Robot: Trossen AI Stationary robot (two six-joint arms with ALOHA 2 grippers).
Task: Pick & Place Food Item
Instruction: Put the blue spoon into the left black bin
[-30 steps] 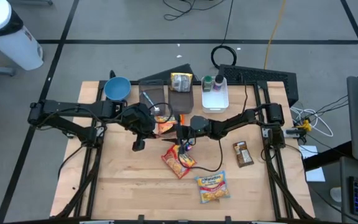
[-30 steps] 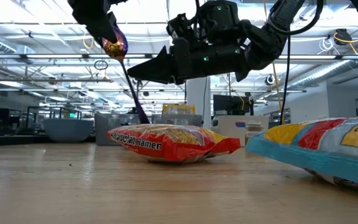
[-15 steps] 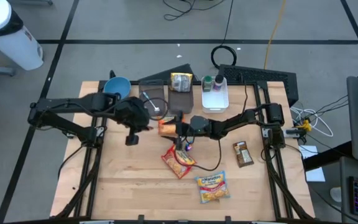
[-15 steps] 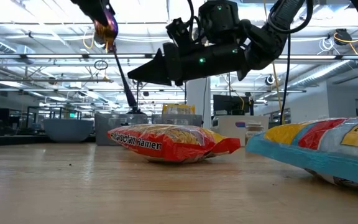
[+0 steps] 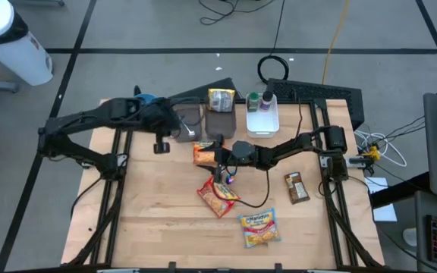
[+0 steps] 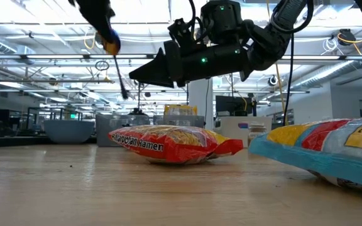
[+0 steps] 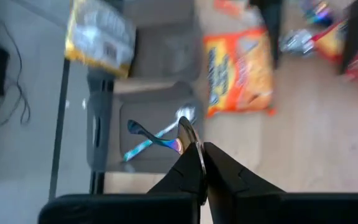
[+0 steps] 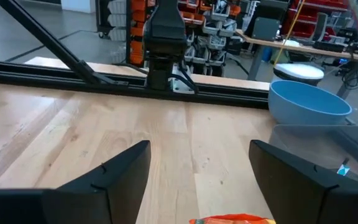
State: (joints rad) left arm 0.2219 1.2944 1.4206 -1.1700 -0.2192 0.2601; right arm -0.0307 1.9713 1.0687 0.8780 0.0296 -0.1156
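My left gripper [image 5: 176,121] is over a grey tray [image 5: 193,114] at the table's far side, shut on a thin iridescent utensil [image 7: 180,142]. In the low view the utensil [image 6: 119,75] hangs high above the table. A light blue utensil [image 7: 143,146] lies in the tray. My right gripper [image 5: 220,161] is open above the middle of the table, pointing toward the left edge. An orange food packet [image 5: 203,154] lies flat on the table just under and ahead of its fingers, and its top edge shows in the right wrist view [image 8: 235,219]. My left gripper pinches the utensil between its two shut fingers [image 7: 194,163]. The fingers hide which part they are on. The utensil is lifted clear of the tray. In the low view its long thin part [image 6: 122,85] hangs slanting below the gripper.
A red ramen packet [image 5: 218,199], a yellow ramen packet [image 5: 259,227] and a snack bar [image 5: 297,187] lie on the near half. A gold packet [image 5: 221,100], a white bin [image 5: 262,117] and a blue bowl [image 8: 309,102] stand at the far side.
My left gripper has gone up and toward the table's far left, from beside the orange packet to over the grey tray. It stays shut and carries the utensil along.
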